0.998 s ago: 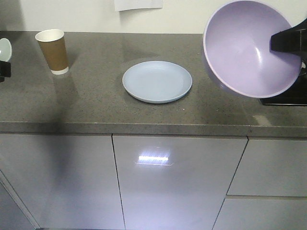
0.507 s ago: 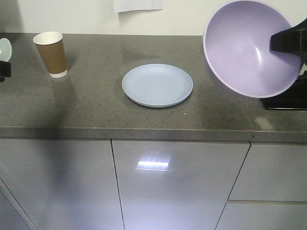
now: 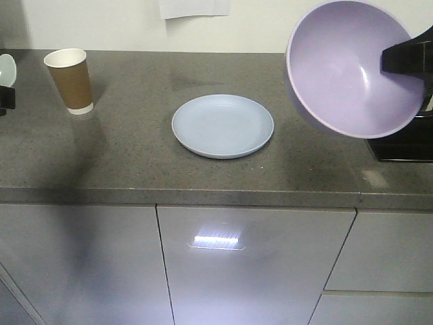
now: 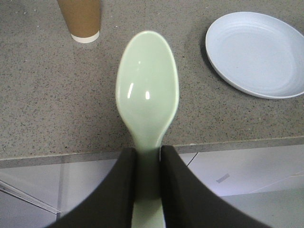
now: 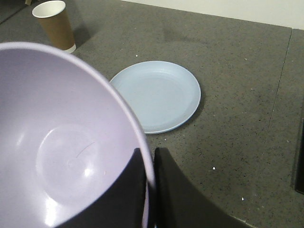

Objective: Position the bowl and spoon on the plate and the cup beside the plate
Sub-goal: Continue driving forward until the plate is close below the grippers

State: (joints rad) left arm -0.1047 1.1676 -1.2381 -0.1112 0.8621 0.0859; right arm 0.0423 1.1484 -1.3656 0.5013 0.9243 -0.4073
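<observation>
The pale lavender bowl hangs tilted in the air above the right of the counter. My right gripper is shut on its rim, one finger inside and one outside. The light blue plate lies empty at mid-counter, left of and below the bowl. The brown paper cup stands upright at the far left. My left gripper is shut on the handle of the mint-green spoon, held in the air to the left of the cup.
A black flat appliance lies on the counter under the bowl at the right edge. The grey speckled counter ends in a front edge above grey cabinet doors. A white wall with a paper sheet backs the counter.
In the front view the counter, plate and cup have slid slightly lower in the frame. Both grippers keep the same hold and the same place in the frame.
</observation>
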